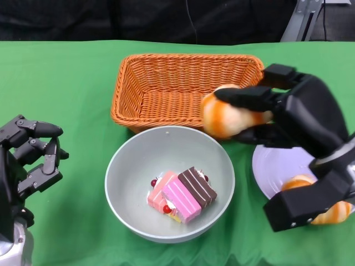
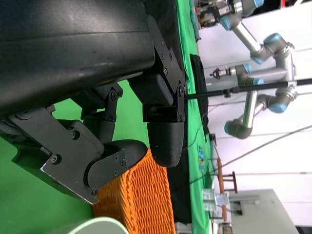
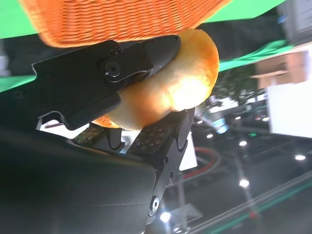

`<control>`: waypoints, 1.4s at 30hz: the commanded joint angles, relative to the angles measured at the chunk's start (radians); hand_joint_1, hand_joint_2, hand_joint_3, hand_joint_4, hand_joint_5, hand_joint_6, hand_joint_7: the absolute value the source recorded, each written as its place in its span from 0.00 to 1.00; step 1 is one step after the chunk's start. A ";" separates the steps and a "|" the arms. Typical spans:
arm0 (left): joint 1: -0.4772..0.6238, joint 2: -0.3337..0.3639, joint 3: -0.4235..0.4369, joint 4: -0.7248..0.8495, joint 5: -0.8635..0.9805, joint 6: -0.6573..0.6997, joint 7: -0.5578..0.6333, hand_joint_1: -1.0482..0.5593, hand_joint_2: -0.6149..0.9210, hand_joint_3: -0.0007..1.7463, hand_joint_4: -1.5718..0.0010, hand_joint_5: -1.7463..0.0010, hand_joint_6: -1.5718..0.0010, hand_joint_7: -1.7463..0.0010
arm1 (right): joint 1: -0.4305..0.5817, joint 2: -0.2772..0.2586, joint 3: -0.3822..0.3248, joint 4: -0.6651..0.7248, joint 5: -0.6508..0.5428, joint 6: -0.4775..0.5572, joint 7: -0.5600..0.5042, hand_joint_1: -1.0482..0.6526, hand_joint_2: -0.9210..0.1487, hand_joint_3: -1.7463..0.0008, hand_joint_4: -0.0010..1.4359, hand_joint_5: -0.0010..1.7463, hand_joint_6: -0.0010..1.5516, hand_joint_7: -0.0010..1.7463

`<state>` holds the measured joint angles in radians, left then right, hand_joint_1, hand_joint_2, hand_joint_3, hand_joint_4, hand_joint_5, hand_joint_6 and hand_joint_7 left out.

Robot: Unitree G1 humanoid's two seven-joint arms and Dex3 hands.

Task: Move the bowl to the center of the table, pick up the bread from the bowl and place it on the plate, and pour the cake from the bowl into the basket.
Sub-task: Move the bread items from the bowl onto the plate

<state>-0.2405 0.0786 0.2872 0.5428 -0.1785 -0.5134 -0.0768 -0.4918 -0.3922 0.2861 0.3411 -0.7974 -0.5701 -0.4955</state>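
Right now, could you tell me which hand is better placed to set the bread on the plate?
The right hand. Its fingers already grip the bread in the air, just beside the light purple plate, which lies on that side. The left hand holds nothing, across the bowl from the plate.

Head view looks down on the table; both close wrist views share the basket [image 1: 186,88]
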 commanded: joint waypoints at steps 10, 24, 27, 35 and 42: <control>-0.006 0.044 0.017 0.008 -0.042 -0.019 -0.059 0.60 0.72 0.60 0.48 0.18 0.41 0.39 | 0.131 -0.095 -0.138 0.081 0.030 0.035 -0.115 0.54 0.02 0.99 0.63 0.62 0.80 0.07; 0.011 0.059 0.015 -0.025 -0.035 0.003 -0.065 0.62 0.72 0.62 0.47 0.19 0.41 0.39 | 0.206 -0.107 -0.126 0.268 0.042 0.040 -0.157 0.55 0.03 1.00 0.64 0.54 0.80 0.02; 0.015 0.061 0.013 -0.028 -0.036 -0.004 -0.072 0.63 0.72 0.63 0.47 0.19 0.41 0.39 | 0.190 -0.104 -0.110 0.313 0.031 0.042 -0.177 0.54 0.03 1.00 0.63 0.55 0.80 0.02; 0.040 0.053 0.015 -0.070 -0.055 0.011 -0.091 0.63 0.72 0.63 0.47 0.19 0.40 0.39 | 0.120 -0.092 -0.048 0.470 0.007 0.067 -0.252 0.53 0.02 1.00 0.58 0.66 0.80 0.01; 0.052 0.055 0.016 -0.085 -0.066 0.024 -0.099 0.64 0.72 0.63 0.47 0.19 0.41 0.39 | 0.067 -0.071 -0.013 0.572 0.016 0.084 -0.296 0.52 0.03 1.00 0.57 0.66 0.79 0.00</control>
<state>-0.2033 0.1158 0.2947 0.4708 -0.2375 -0.4976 -0.1696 -0.4036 -0.4653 0.2684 0.8938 -0.7944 -0.4948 -0.7688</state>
